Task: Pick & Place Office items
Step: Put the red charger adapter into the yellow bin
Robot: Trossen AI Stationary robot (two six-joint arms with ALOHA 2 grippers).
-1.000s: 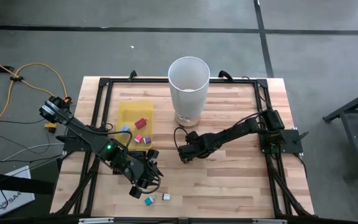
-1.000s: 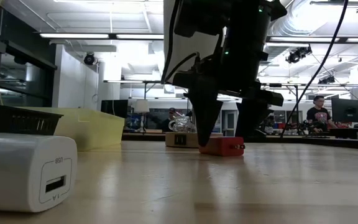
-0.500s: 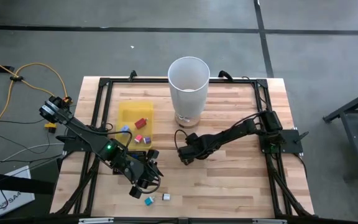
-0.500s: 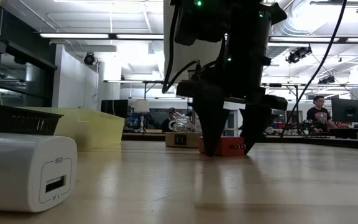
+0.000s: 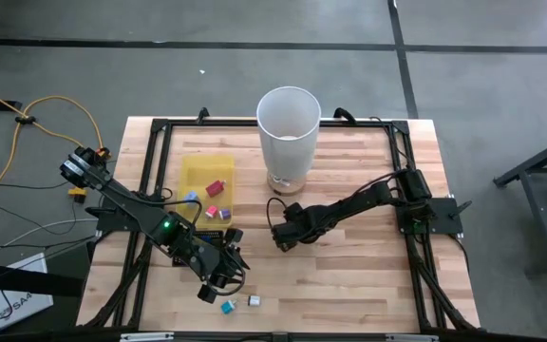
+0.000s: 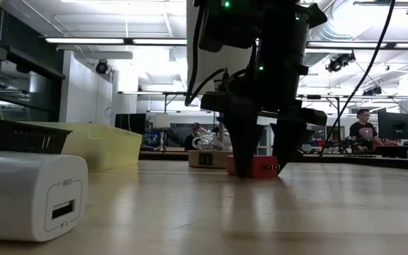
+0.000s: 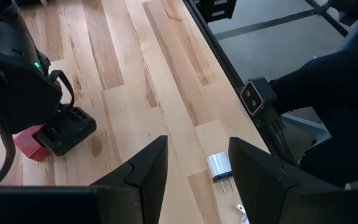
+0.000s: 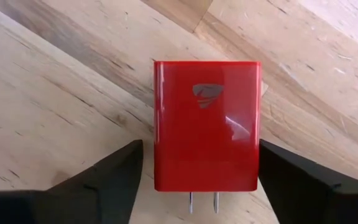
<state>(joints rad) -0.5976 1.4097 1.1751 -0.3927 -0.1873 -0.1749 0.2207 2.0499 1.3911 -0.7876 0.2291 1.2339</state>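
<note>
A red plug-in charger [image 8: 205, 134] lies flat on the wooden table, prongs toward the wrist camera. It also shows in the low view [image 6: 261, 167] and the left wrist view [image 7: 30, 142]. My right gripper [image 8: 201, 180] is open and down at the table, one finger on each side of the charger [image 5: 281, 237]. My left gripper [image 7: 197, 177] is open and empty above the table's near left part [image 5: 222, 277]. A white charger [image 7: 219, 168] and a teal piece [image 5: 227, 306] lie beyond it by the near edge. My right gripper comes from above, pointing down, with one finger [image 8: 114, 177] beside each long side of the red charger. One finger's inner edge [image 8: 267, 168] meets the charger's side in the wrist view. I cannot tell whether it touches. The charger lies flat on the table.
A yellow tray [image 5: 207, 171] at the left holds red, blue and pink pieces. A black mesh tray [image 6: 20, 134] stands beside it. The tall white bin [image 5: 289, 133] stands at the far middle. The white charger [image 6: 30, 195] is close to the low camera. People show in the room behind.
My right gripper has gone down onto the table, its two fingers coming to stand on either side of the red charger. The charger has stayed where it was.
</note>
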